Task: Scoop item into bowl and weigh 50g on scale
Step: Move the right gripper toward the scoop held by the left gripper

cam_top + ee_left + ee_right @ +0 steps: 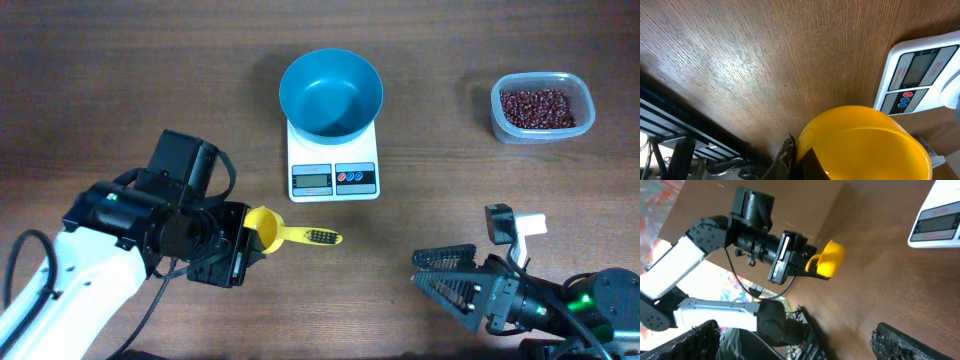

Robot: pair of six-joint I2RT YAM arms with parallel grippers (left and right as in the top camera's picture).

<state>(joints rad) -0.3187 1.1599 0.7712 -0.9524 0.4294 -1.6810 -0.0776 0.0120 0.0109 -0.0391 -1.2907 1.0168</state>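
All the beans [540, 107] lie in the clear tub [510, 134] at three o'clock of the empty bowl [330, 95] on the scale [333, 180]; the left gripper [247, 240] is clamped on the yellow scoop [265, 228] at seven o'clock; the right gripper [418, 270] is wide, empty; scooping and weighing remain.

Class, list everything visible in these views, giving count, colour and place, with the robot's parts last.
bowl: one, blue, empty, on the scale.
scale: one, white, top centre of the table.
beans: many, dark red-brown, in the tub.
tub: one, clear plastic, top right.
scoop: one, yellow, in front of the scale.
table: one, brown wood.
left gripper: one, black, shut on the scoop.
right gripper: one, black, open, lower right.
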